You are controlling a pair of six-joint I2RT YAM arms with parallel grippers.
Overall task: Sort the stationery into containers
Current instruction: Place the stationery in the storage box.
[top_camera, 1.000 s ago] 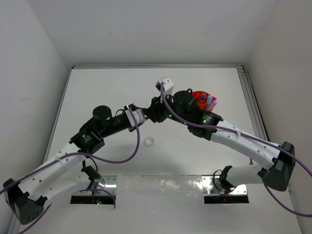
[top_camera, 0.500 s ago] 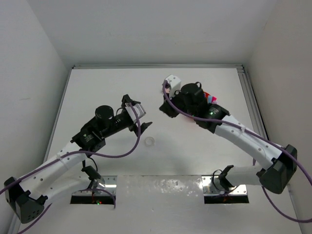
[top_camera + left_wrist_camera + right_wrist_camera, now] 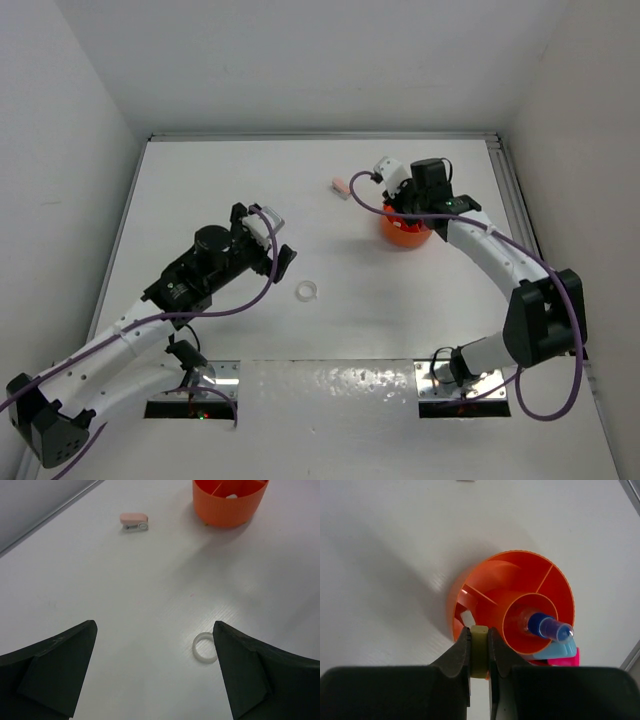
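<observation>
The orange tub (image 3: 402, 236) (image 3: 230, 505) (image 3: 485, 580) stands at the right of the table. My right gripper (image 3: 479, 631) hangs over its near rim, shut on a beige eraser block (image 3: 479, 652). In the tub's middle cup stands a blue-capped bottle (image 3: 546, 626), with a light blue tube (image 3: 555, 651) and a pink marker (image 3: 569, 658) beside it. A clear tape ring (image 3: 306, 291) (image 3: 204, 648) lies on the table just inside the right finger of my left gripper (image 3: 155, 626) (image 3: 263, 236), which is open and empty. A pale pink stapler (image 3: 341, 186) (image 3: 134, 521) lies farther back.
A white piece (image 3: 466, 617) sits in an outer compartment of the tub. A raised metal rail (image 3: 515, 215) runs along the table's right edge, close behind the tub. White walls close in the table on the left, back and right.
The two grippers were together mid-table. My left gripper opened and drew back to the left. My right gripper closed on the eraser block and swung right, over the tub.
</observation>
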